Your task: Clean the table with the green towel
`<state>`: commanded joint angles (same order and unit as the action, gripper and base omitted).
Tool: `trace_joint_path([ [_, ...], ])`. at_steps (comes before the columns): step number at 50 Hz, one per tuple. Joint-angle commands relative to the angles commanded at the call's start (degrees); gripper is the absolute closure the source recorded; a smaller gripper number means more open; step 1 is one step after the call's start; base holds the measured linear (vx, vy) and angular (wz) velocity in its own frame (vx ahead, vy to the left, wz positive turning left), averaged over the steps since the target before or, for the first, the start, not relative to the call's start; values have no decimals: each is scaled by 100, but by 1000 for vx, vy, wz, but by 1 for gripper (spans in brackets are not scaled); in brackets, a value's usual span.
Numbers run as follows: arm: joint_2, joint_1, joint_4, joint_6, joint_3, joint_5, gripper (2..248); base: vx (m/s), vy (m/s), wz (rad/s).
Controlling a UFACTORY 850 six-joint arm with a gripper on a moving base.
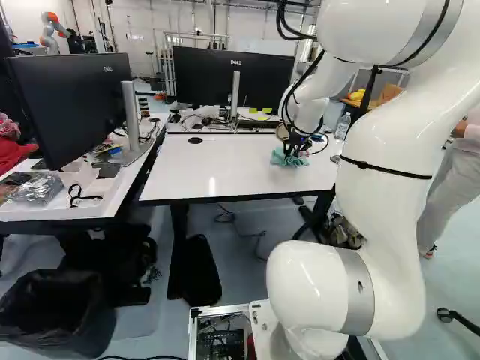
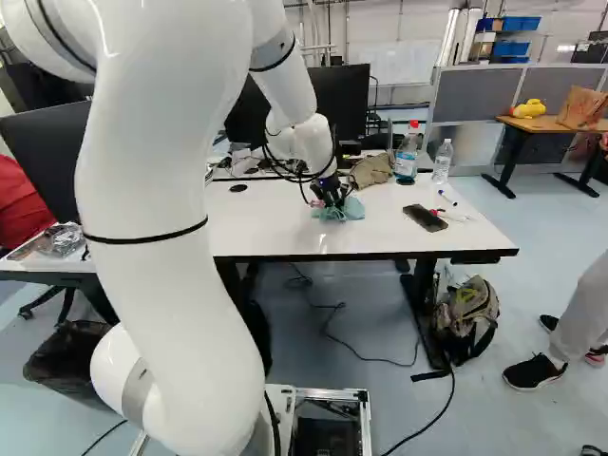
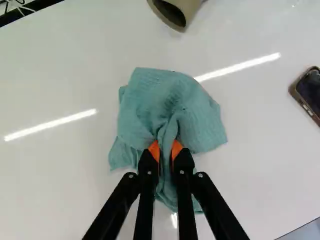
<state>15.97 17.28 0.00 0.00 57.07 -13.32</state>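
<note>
My gripper points down over the white table, toward its right part in the left base view. In the wrist view the gripper is shut on the green towel, a fold of cloth pinched between its orange pads. The rest of the towel spreads crumpled on the tabletop around the fingertips. In the right base view the towel shows below the gripper. Part of the cloth lies hidden beneath the fingers.
Beyond the towel lies a tan object with an open round end. A phone, two bottles and a pen are on the table too. Monitors stand behind. A backpack sits beside the table leg. Another robot stands far back.
</note>
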Motion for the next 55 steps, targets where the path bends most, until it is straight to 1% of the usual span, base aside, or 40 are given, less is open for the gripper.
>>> trace_joint_path([
  [6,-62,89,0,0,-76,0,204,0,0,0],
  [14,-4,221,0,0,-5,0,204,0,0,0],
  [24,151,375,0,0,185,0,204,0,0,0],
  [33,353,465,0,0,436,0,204,0,0,0],
  [43,598,501,0,0,746,0,204,0,0,0],
  [55,855,414,0,0,1078,0,204,0,0,0],
])
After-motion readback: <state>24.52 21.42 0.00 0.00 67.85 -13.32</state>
